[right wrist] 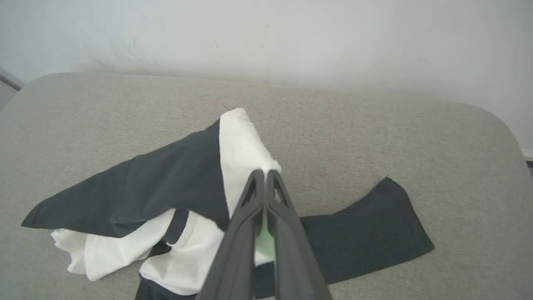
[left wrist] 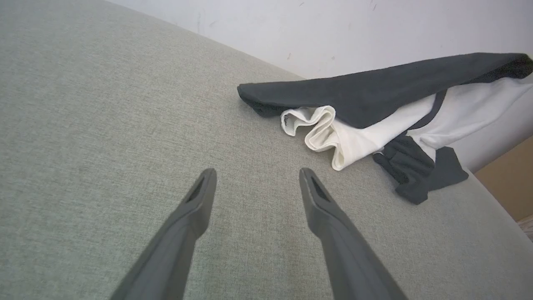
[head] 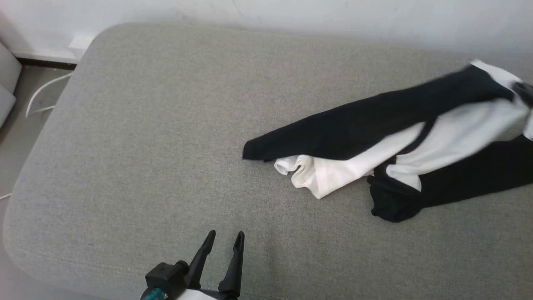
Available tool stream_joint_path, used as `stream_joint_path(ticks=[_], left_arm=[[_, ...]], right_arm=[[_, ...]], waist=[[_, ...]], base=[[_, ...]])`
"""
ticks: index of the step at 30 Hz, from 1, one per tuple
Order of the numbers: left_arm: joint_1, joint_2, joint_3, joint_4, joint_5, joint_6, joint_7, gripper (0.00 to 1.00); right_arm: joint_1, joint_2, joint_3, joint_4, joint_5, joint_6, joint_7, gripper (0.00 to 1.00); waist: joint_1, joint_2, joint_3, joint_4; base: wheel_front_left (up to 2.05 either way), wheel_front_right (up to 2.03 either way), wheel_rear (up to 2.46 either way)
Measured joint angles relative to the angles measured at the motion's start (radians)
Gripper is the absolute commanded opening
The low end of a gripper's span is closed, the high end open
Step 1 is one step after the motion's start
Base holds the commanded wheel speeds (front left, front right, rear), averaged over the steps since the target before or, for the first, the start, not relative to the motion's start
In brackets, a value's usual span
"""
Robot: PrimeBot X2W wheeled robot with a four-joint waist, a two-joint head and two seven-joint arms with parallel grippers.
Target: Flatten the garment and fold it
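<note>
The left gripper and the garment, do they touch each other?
Apart. The left wrist view shows bare grey cushion between the open left gripper and the garment.

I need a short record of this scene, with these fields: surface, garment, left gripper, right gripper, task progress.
surface: grey padded cushion against a white wall
garment: bunched on the robot's right side, one end lifted off the cushion, a black sleeve draped across the white body
left gripper: open, over bare cushion, apart from the garment
right gripper: shut on a white edge of the garment, holding it up
task progress: not flattened, not folded
</note>
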Motion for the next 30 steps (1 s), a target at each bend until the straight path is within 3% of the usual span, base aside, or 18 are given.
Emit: stream_joint_path(ticks=[4, 6, 7, 8, 9, 13, 19, 30], left_arm=[[-0.015, 0.0, 0.0, 0.005, 0.002, -0.001, 0.0, 1.0], [-0.024, 0.0, 0.0, 0.006, 0.005, -0.001, 0.0, 1.0], [-0.03, 0.0, 0.0, 0.007, 0.005, -0.002, 0.0, 1.0], [-0.037, 0.0, 0.0, 0.007, 0.005, -0.002, 0.0, 1.0], [-0.042, 0.0, 0.001, 0.007, 0.005, -0.004, 0.0, 1.0], [-0.058, 0.0, 0.002, 0.012, 0.005, -0.009, 0.0, 1.0], [-0.059, 0.0, 0.006, 0.02, 0.007, -0.01, 0.0, 1.0], [-0.059, 0.0, -0.001, 0.02, 0.007, -0.011, 0.0, 1.0]], right_arm=[[0.05, -0.057, -0.027, 0.052, -0.077, 0.0, -0.04, 0.0], [0.07, -0.066, -0.052, 0.074, -0.09, 0.0, -0.053, 0.1], [0.08, -0.067, -0.059, 0.082, -0.093, 0.0, -0.059, 0.22], [0.089, -0.067, -0.06, 0.086, -0.095, 0.0, -0.063, 0.44], [0.096, -0.063, -0.062, 0.089, -0.095, 0.0, -0.066, 0.98], [0.109, -0.049, -0.038, 0.076, -0.084, 0.0, -0.086, 1.0], [0.102, -0.079, 0.079, -0.033, -0.027, 0.0, -0.1, 1.0], [0.111, -0.108, 0.284, -0.132, 0.096, 0.0, 0.037, 1.0]], waist=[[0.0, 0.0, 0.025, -0.006], [0.0, 0.0, 0.037, -0.008], [0.0, 0.0, 0.042, -0.009], [0.0, 0.0, 0.048, -0.01], [0.0, 0.0, 0.053, -0.011], [0.0001, 0.0, 0.062, -0.023], [-0.0002, 0.0, 0.048, -0.035], [-0.0002, 0.0, 0.048, -0.025]], base=[[0.0, 0.0, 0.0], [0.0, 0.0, 0.0], [0.0, 0.0, 0.0], [0.0, 0.0, 0.0], [0.0, 0.0, 0.0], [0.0, 0.0, 0.0], [0.0, 0.0, 0.0], [0.0, 0.0, 0.0]])
